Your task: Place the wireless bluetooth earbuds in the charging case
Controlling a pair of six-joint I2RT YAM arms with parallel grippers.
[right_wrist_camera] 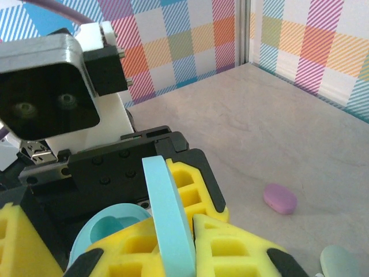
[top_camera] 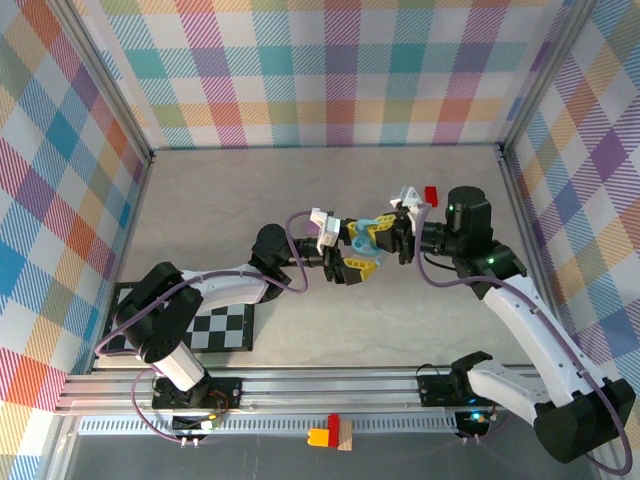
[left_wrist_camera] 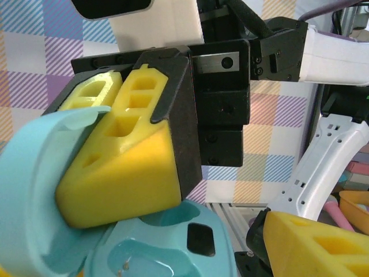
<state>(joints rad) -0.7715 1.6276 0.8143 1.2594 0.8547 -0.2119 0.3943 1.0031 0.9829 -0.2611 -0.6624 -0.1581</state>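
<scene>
The light-blue charging case [top_camera: 366, 240] hangs open in mid-air between both grippers. My right gripper [right_wrist_camera: 173, 226] is shut on the edge of its lid [right_wrist_camera: 165, 213], with yellow fingers [left_wrist_camera: 121, 173] on either side. In the left wrist view the case base [left_wrist_camera: 222, 222] shows two empty wells and a dark slot. My left gripper [top_camera: 355, 262] stands open around the base, and a gap separates its right finger [left_wrist_camera: 314, 242] from the case. A purple earbud [right_wrist_camera: 281, 198] lies on the table behind the left wrist.
A red block [top_camera: 431, 194] sits behind the right wrist. A pale mint piece [right_wrist_camera: 341, 261] lies near the purple earbud. A checkerboard mat [top_camera: 215, 330] is at the near left. Plaid walls enclose the table on three sides.
</scene>
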